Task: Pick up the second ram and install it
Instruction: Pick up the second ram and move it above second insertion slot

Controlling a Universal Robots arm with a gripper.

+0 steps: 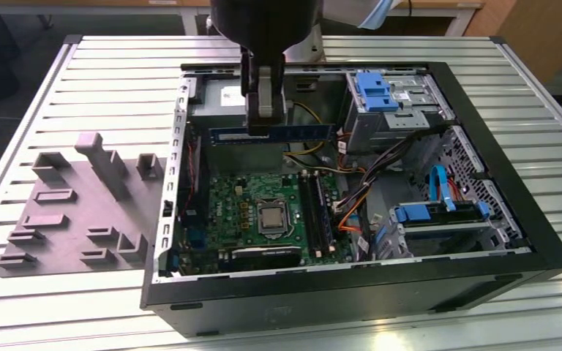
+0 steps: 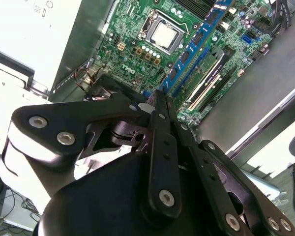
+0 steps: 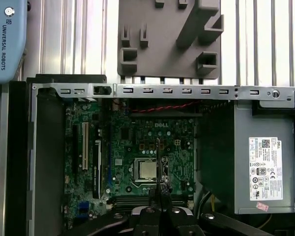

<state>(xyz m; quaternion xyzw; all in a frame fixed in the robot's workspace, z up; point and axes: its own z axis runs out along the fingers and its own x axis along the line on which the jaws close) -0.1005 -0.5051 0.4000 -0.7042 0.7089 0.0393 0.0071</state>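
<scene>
1. Step in hand: carrying. The gripper [image 1: 263, 124] is clenched on the ram [image 1: 306, 134], held above the motherboard's [image 1: 242, 201] far edge.
2. The ram is not yet seated; the slots [image 1: 315, 212] lie below it.
3. Judged requirement: align the ram along a free slot, then press straight down.

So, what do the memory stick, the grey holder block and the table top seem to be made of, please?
Memory stick: blue circuit board carrying dark chips. Holder block: probably plastic, uniform matt grey. Table top: likely aluminium, pale ribbed slats, soft sheen.
</scene>
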